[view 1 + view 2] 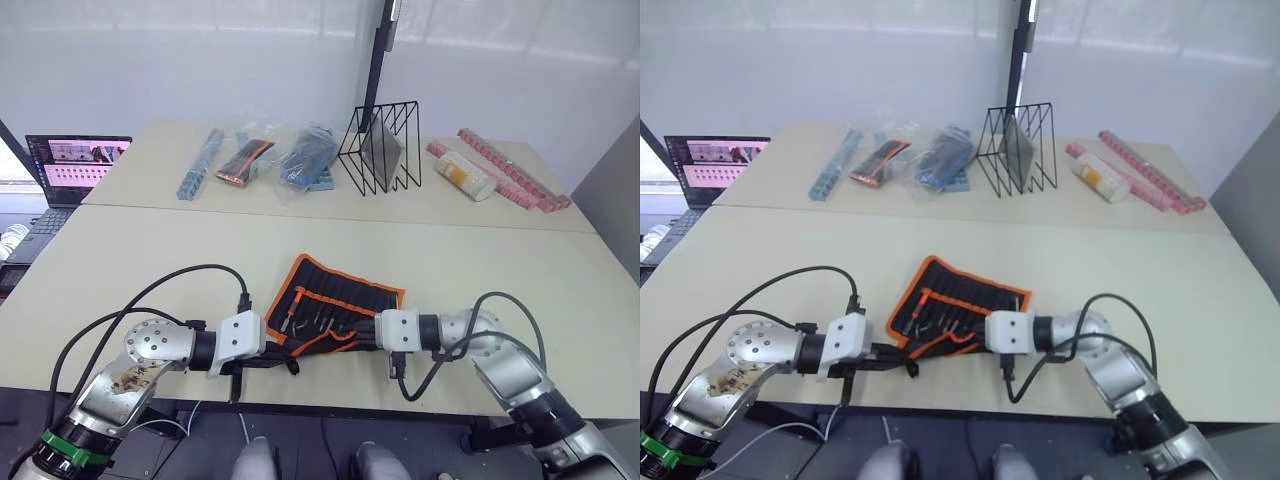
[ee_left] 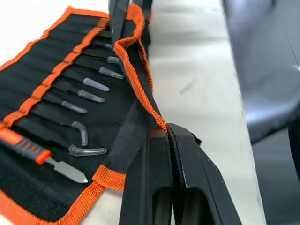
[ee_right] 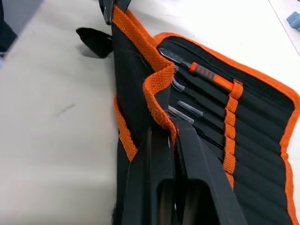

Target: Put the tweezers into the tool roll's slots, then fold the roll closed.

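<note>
Under both pinching grippers (image 2: 171,136) (image 3: 174,129), tool roll (image 1: 335,300) flap's edge, tweezers (image 2: 86,101) half hidden in slots (image 2: 56,93)

The right gripper (image 3: 174,129) has both fingers (image 3: 154,164) pressed together on the orange-trimmed edge of the tool roll (image 3: 262,140), with that edge lifted and doubled over the roll's inner face. Tweezers (image 3: 190,108) with clear-capped tips sit in the slots (image 3: 243,154) beneath an orange webbing band, alongside an orange-handled tool (image 3: 197,70). The roll lies on a beige table (image 3: 51,140), with the black strap (image 3: 96,41) on the table beside the roll's folded edge.
</note>
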Robot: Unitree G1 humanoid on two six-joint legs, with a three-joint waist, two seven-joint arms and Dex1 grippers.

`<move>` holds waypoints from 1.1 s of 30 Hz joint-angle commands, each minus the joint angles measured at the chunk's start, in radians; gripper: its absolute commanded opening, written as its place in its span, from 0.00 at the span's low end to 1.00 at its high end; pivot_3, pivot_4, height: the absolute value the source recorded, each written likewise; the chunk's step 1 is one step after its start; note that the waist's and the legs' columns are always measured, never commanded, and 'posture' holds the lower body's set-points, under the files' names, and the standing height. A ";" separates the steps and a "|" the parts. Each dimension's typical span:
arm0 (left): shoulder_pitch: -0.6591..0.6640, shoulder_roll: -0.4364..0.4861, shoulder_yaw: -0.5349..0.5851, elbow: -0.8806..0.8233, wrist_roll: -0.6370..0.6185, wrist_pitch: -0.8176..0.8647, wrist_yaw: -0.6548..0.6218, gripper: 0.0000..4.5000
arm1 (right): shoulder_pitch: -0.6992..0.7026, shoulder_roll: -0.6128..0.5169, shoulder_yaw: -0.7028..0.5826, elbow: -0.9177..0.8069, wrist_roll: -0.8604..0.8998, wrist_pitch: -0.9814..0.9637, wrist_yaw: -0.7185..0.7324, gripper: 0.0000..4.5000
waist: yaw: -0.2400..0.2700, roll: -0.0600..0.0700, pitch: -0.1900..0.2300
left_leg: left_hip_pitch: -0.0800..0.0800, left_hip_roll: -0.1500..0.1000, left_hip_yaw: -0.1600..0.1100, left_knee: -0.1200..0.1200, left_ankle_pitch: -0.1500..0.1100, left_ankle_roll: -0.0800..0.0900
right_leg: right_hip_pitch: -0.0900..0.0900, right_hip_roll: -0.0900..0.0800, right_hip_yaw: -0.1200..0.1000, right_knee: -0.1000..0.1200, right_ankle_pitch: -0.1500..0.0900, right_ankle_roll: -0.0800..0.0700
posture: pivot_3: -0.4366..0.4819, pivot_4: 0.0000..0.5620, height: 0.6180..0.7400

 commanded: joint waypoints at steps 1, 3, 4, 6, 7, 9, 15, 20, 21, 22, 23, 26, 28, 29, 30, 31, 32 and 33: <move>-0.025 -0.009 0.008 -0.026 -0.005 0.121 0.059 0.01 | -0.026 -0.040 -0.060 0.091 -0.019 -0.012 -0.005 0.00 | -0.002 0.000 0.000 | 0.000 0.000 0.000 0.000 0.000 0.000 | 0.000 0.000 0.000 0.000 0.000 0.000 | 0.48 0.27 0.57; -0.077 -0.043 -0.003 -0.009 -0.011 0.155 0.082 0.01 | -0.036 -0.052 -0.075 0.114 -0.014 -0.012 -0.003 0.00 | 0.003 0.000 0.000 | 0.000 0.000 0.000 0.000 0.000 0.000 | 0.000 0.000 0.000 0.000 0.000 0.000 | 0.48 0.27 0.57; -0.106 -0.059 -0.006 0.006 -0.016 0.169 0.087 0.01 | -0.038 -0.059 -0.082 0.120 -0.010 -0.010 -0.001 0.00 | 0.004 0.000 0.000 | 0.000 0.000 0.000 0.000 0.000 0.000 | 0.000 0.000 0.000 0.000 0.000 0.000 | 0.48 0.27 0.57; -0.160 -0.084 -0.013 0.041 -0.024 0.190 0.083 0.01 | -0.032 -0.074 -0.096 0.122 0.003 0.004 0.005 0.00 | 0.006 0.000 0.000 | 0.000 -0.001 0.000 0.000 0.000 0.000 | 0.001 0.000 0.000 0.000 0.000 0.000 | 0.48 0.27 0.57; -0.184 -0.092 -0.019 0.060 -0.025 0.192 0.075 0.01 | -0.028 -0.082 -0.100 0.123 0.007 0.010 0.007 0.00 | 0.005 0.000 0.000 | 0.000 -0.001 0.000 0.000 0.000 0.000 | 0.000 0.000 0.000 0.000 0.000 0.000 | 0.48 0.27 0.57; -0.238 -0.112 -0.036 0.109 -0.030 0.177 0.041 0.01 | -0.017 -0.095 -0.112 0.120 0.022 0.035 0.014 0.00 | 0.002 0.000 0.000 | 0.000 -0.001 -0.001 0.000 0.000 0.000 | 0.000 0.000 0.000 0.000 0.000 0.000 | 0.48 0.27 0.57; -0.403 -0.176 -0.091 0.293 -0.032 0.162 -0.059 0.01 | 0.007 -0.135 -0.147 0.106 0.055 0.133 0.022 0.00 | -0.001 0.000 0.000 | -0.001 -0.002 -0.001 0.000 0.000 0.000 | 0.000 0.000 0.000 0.000 0.000 0.000 | 0.48 0.27 0.57; -0.485 -0.217 -0.153 0.419 0.009 0.131 -0.115 0.01 | 0.017 -0.151 -0.164 0.105 0.069 0.196 0.013 0.00 | -0.002 0.001 0.000 | -0.001 -0.002 -0.001 0.000 0.000 0.000 | 0.000 0.000 0.000 0.000 0.000 0.000 | 0.48 0.27 0.57; -0.493 -0.222 -0.163 0.436 0.015 0.127 -0.122 0.01 | 0.019 -0.151 -0.166 0.102 0.074 0.212 0.013 0.00 | -0.003 0.001 0.000 | -0.001 -0.002 -0.001 0.000 0.000 0.000 | 0.000 0.000 0.000 0.000 0.000 0.000 | 0.48 0.27 0.57; -0.499 -0.228 -0.171 0.450 0.022 0.122 -0.125 0.01 | 0.022 -0.151 -0.167 0.096 0.079 0.226 0.015 0.00 | -0.004 0.001 0.000 | -0.001 -0.002 -0.001 0.000 0.000 0.000 | 0.000 0.000 0.000 0.000 0.000 0.000 | 0.48 0.27 0.57; -0.503 -0.233 -0.175 0.460 0.028 0.120 -0.124 0.01 | 0.027 -0.151 -0.167 0.090 0.082 0.237 0.014 0.00 | -0.004 0.001 0.000 | -0.001 -0.002 -0.001 0.000 0.000 0.000 | 0.000 0.000 0.000 0.000 0.000 0.000 | 0.48 0.27 0.57; -0.507 -0.240 -0.178 0.478 0.041 0.104 -0.126 0.01 | 0.045 -0.146 -0.174 0.068 0.090 0.268 0.007 0.00 | -0.003 0.001 0.000 | -0.001 -0.002 -0.001 0.000 0.000 0.000 | 0.000 0.000 0.000 0.000 0.000 0.000 | 0.48 0.27 0.57; -0.510 -0.242 -0.174 0.483 0.049 0.095 -0.120 0.01 | 0.058 -0.141 -0.181 0.047 0.098 0.289 0.000 0.00 | -0.003 0.001 0.000 | -0.001 -0.002 -0.001 0.000 0.000 0.000 | 0.000 0.000 0.001 0.000 0.000 0.000 | 0.48 0.27 0.57; -0.512 -0.242 -0.172 0.485 0.052 0.091 -0.119 0.01 | 0.065 -0.139 -0.183 0.036 0.102 0.299 -0.001 0.00 | -0.003 0.001 0.000 | -0.001 -0.002 -0.002 0.000 0.000 0.000 | 0.000 0.000 0.000 0.000 0.000 0.000 | 0.48 0.27 0.57; -0.517 -0.239 -0.170 0.487 0.056 0.086 -0.120 0.00 | 0.071 -0.137 -0.183 0.024 0.106 0.309 -0.001 0.06 | -0.003 0.001 0.000 | -0.001 -0.002 -0.002 0.000 0.000 0.000 | 0.000 0.000 0.001 0.000 0.000 0.000 | 0.48 0.27 0.57; -0.522 -0.230 -0.167 0.490 0.066 0.074 -0.123 0.00 | 0.078 -0.134 -0.181 0.014 0.106 0.314 -0.004 0.13 | -0.003 0.001 0.000 | -0.001 -0.002 -0.002 0.000 0.000 0.000 | 0.000 0.000 0.001 0.000 0.000 0.000 | 0.48 0.27 0.57; -0.530 -0.222 -0.163 0.496 0.076 0.060 -0.126 0.00 | 0.082 -0.129 -0.179 0.005 0.105 0.319 -0.008 0.20 | -0.003 0.001 0.000 | -0.001 -0.002 -0.002 0.000 0.000 0.000 | 0.000 0.000 0.000 0.000 0.000 0.000 | 0.48 0.27 0.57; -0.536 -0.216 -0.159 0.504 0.084 0.047 -0.129 0.00 | 0.084 -0.124 -0.178 0.000 0.102 0.323 -0.011 0.27 | -0.004 0.001 0.000 | -0.001 -0.002 -0.002 0.000 0.000 0.000 | 0.000 0.000 0.000 0.000 0.000 0.000 | 0.48 0.27 0.57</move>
